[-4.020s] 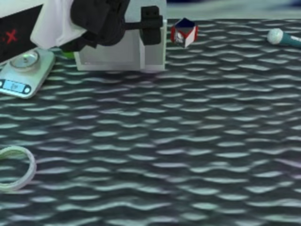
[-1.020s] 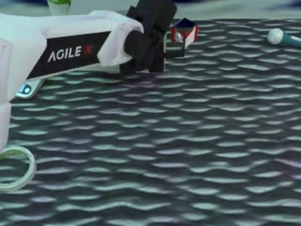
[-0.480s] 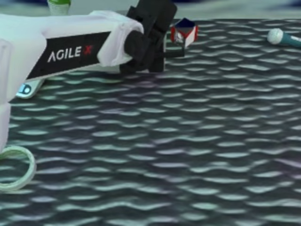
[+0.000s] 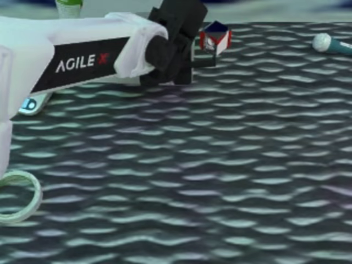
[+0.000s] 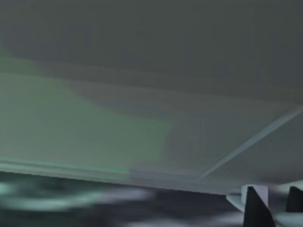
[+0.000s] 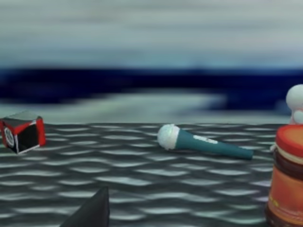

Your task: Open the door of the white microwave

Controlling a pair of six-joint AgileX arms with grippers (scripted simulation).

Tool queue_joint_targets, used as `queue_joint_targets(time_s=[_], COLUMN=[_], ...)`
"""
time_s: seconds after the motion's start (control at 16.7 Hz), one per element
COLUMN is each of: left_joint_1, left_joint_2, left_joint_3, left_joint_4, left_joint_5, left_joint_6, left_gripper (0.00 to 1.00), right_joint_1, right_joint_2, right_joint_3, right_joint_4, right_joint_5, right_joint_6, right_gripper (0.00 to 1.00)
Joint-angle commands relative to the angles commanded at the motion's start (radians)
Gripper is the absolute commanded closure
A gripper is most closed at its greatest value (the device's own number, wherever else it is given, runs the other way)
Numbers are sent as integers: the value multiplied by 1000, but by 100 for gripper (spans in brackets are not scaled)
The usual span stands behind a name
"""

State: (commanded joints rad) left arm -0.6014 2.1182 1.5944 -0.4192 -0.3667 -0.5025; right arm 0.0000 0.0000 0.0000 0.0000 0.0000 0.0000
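Observation:
The white microwave point(image 5: 189, 94) fills the left wrist view from very close, with its greenish floor point(image 5: 71, 127) showing. In the top view it sits at the back left, almost wholly hidden behind my left arm point(image 4: 82, 60). My left gripper point(image 4: 179, 66) is at the microwave's front right. Its two dark fingertips point(image 5: 258, 210) stand either side of a pale edge piece of the door point(image 5: 235, 197), shut on it. My right gripper point(image 6: 147, 222) is outside the top view. One dark fingertip point(image 6: 94, 210) shows well off to one side, with nothing at it.
A red, white and blue cube point(image 4: 215, 37) sits just right of my left gripper. A teal microphone point(image 4: 330, 43) lies at the back right. A silver scale point(image 4: 30, 103) peeks out under my left arm, and a pale ring point(image 4: 19, 195) lies front left. An orange container point(image 6: 286, 179) stands near the right gripper.
Compared with four seconds ago, my left arm now stretches across the microwave and most of the scale, hiding them. Over the last second nothing has moved.

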Motion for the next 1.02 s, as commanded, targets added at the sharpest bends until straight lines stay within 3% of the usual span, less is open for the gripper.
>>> queue_joint_targets(time_s=[1.02], left_joint_1=[7], left_joint_2=[-48], left_joint_3=[-77], left_joint_4=[49], left_joint_5=[39], left_joint_6=[57], left_gripper=[100], right_joint_1=[0], right_joint_2=[0], right_joint_3=[0], right_joint_4=[0], right_joint_5=[0], right_joint_6=[0], right_gripper=[0])
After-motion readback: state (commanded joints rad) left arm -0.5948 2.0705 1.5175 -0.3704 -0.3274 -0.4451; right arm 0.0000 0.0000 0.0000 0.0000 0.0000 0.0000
